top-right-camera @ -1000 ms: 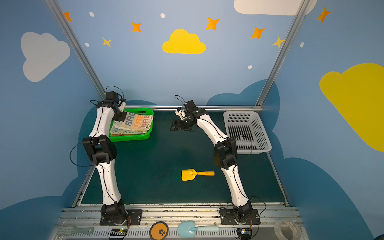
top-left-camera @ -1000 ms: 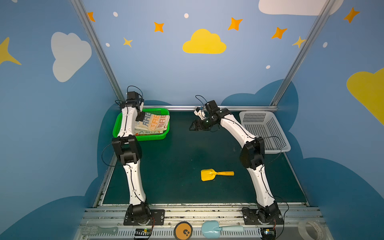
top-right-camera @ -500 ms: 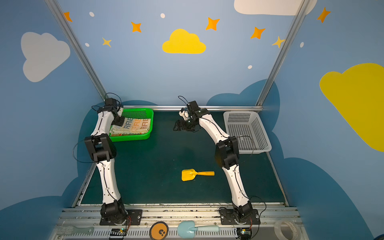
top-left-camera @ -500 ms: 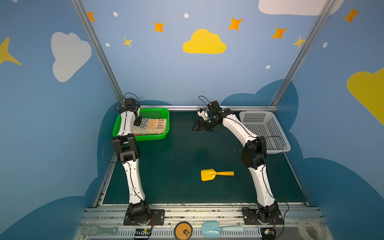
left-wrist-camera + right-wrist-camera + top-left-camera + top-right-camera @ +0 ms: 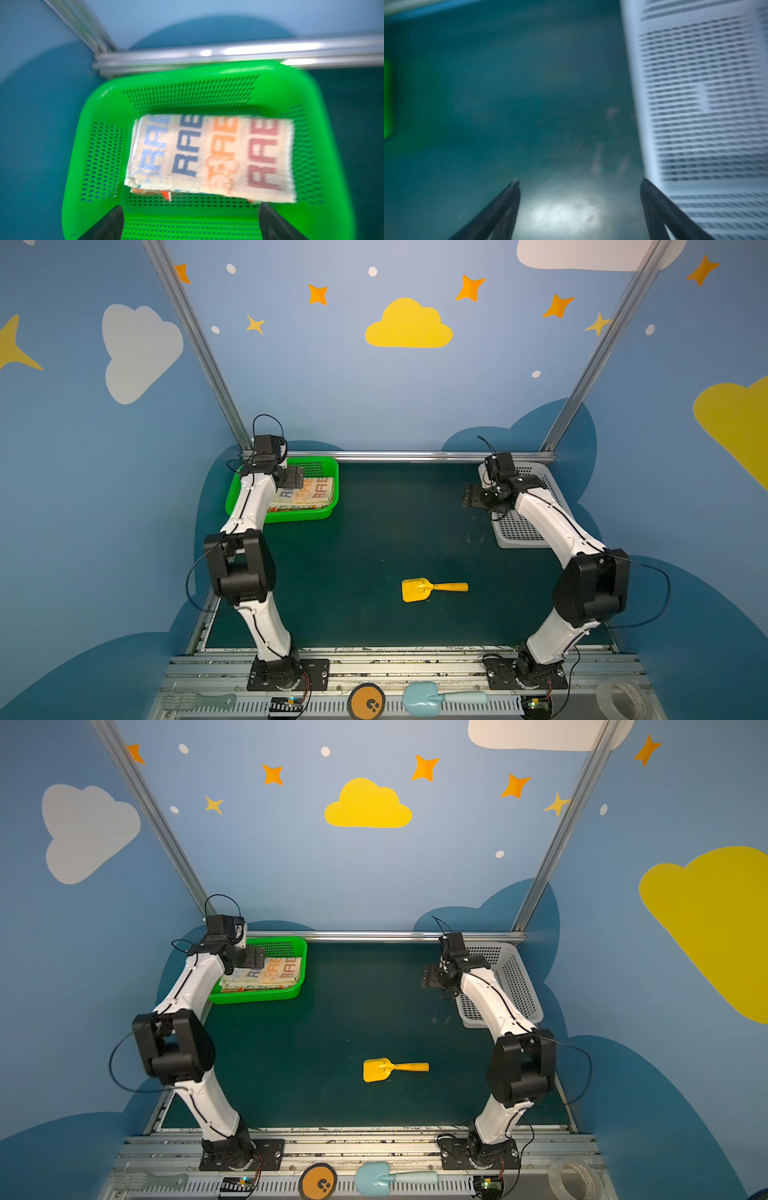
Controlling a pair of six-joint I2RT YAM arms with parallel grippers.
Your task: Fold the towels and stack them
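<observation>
Left gripper [image 5: 191, 206]: jaws spread wide, nothing between them; hovers over the near wall of the green perforated plastic basket [image 5: 187, 70].
Folded cream towel with block letters [image 5: 209, 158]: just ahead of and below those fingertips, flat in the basket, not touching them; orange cloth edges [image 5: 166, 194] peek from under it, so it tops a stack.
Long axis: parallel to the finger-to-finger line.
Right gripper [image 5: 579, 182]: jaws likewise spread, empty, beside the white perforated plastic basket [image 5: 695, 83], well apart from the towels.
Nearer arm: left.
Judgement: stacking looks finished; the left arm need only back away clear of the rim.
</observation>
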